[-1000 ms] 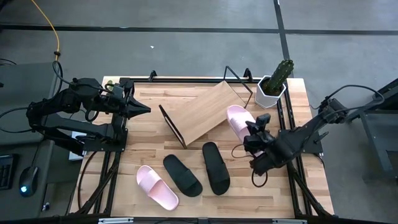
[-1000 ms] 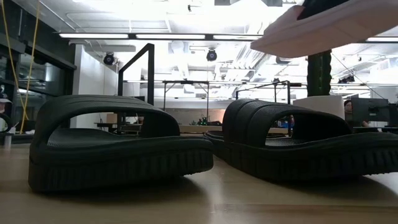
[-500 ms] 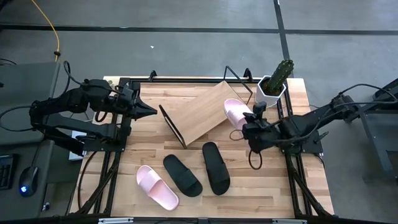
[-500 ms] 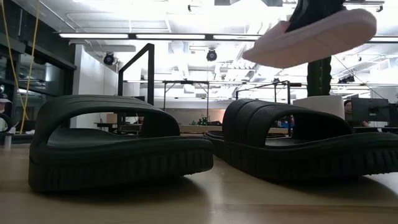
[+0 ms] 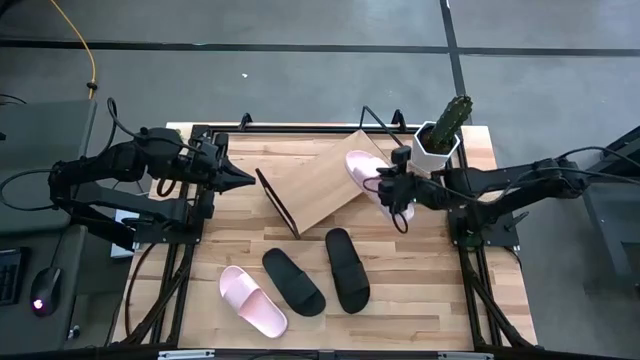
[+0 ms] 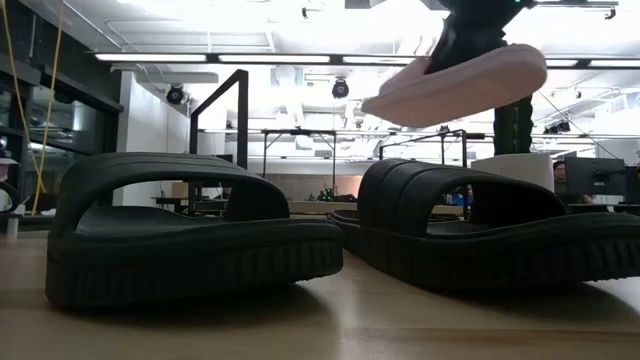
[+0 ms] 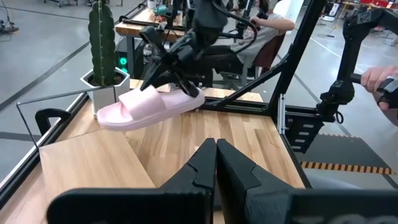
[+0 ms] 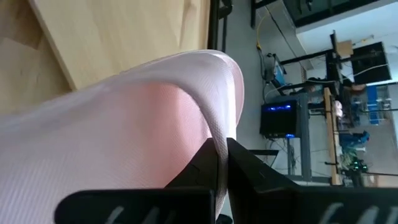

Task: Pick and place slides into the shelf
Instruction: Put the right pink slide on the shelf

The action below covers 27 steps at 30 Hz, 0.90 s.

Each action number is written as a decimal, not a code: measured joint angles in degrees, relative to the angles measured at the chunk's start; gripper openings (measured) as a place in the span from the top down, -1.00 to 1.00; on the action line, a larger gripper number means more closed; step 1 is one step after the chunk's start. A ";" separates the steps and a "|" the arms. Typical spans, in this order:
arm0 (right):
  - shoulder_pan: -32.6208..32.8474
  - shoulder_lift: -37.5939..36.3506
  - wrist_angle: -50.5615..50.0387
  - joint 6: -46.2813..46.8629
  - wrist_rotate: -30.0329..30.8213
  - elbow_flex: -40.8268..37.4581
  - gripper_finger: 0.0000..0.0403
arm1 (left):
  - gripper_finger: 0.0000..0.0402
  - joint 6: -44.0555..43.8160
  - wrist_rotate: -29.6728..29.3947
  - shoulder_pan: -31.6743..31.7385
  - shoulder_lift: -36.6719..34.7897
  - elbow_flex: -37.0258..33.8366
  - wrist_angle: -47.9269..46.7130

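Hanging clear of the table, one pale pink slide [image 5: 364, 172] is pinched at its strap by the right gripper [image 5: 393, 187], whose fingers are closed on it. It sits over the right-hand end of the shelf [image 5: 318, 180]; the low view shows it lifted, sole tilted, above the black pair, but whether it touches the board cannot be told. The shelf is a slanted light-wood board on a thin black wire frame, standing at mid-table, and no other sandal lies on it.

On the tabletop [image 5: 250, 225] in front of the shelf lie the remaining three slides: a second pale pink slide [image 5: 252, 300] at the near left, a black slide [image 5: 293, 282] just beside it, and another black slide [image 5: 347, 269] to the right of that. All three rest flat and are apart from the shelf.

A potted cactus [image 5: 441, 132] in a white pot stands at the far right corner, near the held slide.

The left gripper [image 5: 238, 177] hovers at the table's left edge, fingers pressed together with nothing between them, pointing toward the shelf.

In the left wrist view a person's hand [image 7: 380, 81] shows beyond the table.
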 joint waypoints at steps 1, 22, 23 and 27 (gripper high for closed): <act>-0.85 0.00 0.67 -0.66 -0.52 0.00 1.00 | 1.00 0.00 0.00 0.00 0.02 0.00 -0.06; -14.62 0.20 8.03 -13.07 -13.04 0.00 1.00 | 1.00 -0.04 0.00 0.00 0.02 0.00 -0.05; -15.30 0.20 8.28 -13.55 -13.75 0.00 1.00 | 1.00 -0.01 0.00 0.00 0.02 0.00 -0.05; -18.06 0.74 8.61 -14.91 -16.14 0.00 1.00 | 1.00 1.12 -0.01 0.00 0.02 0.00 -0.03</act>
